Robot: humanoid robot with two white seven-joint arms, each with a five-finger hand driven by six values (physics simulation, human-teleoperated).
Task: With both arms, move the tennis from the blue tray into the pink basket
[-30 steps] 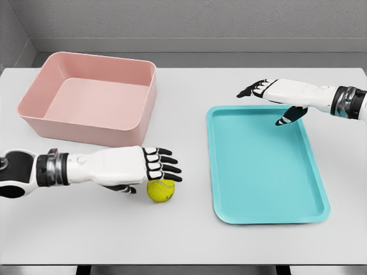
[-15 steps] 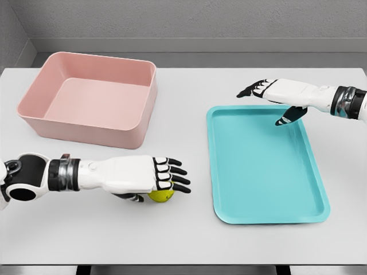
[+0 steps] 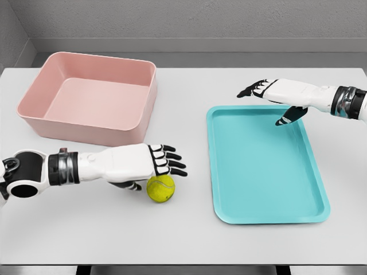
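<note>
While the tennis ball [image 3: 160,188] sits on the table between pink basket [image 3: 92,97] and blue tray [image 3: 266,166], the left hand [image 3: 143,165], fingers spread and empty, should settle squarely over it before closing.

My left hand [image 3: 140,165] hovers over the table [image 3: 189,235], fingers spread, just above the tennis ball [image 3: 160,188]. My right hand [image 3: 275,94] hangs open over the far edge of the blue tray [image 3: 269,166]; the pink basket [image 3: 92,97] stands far left
</note>
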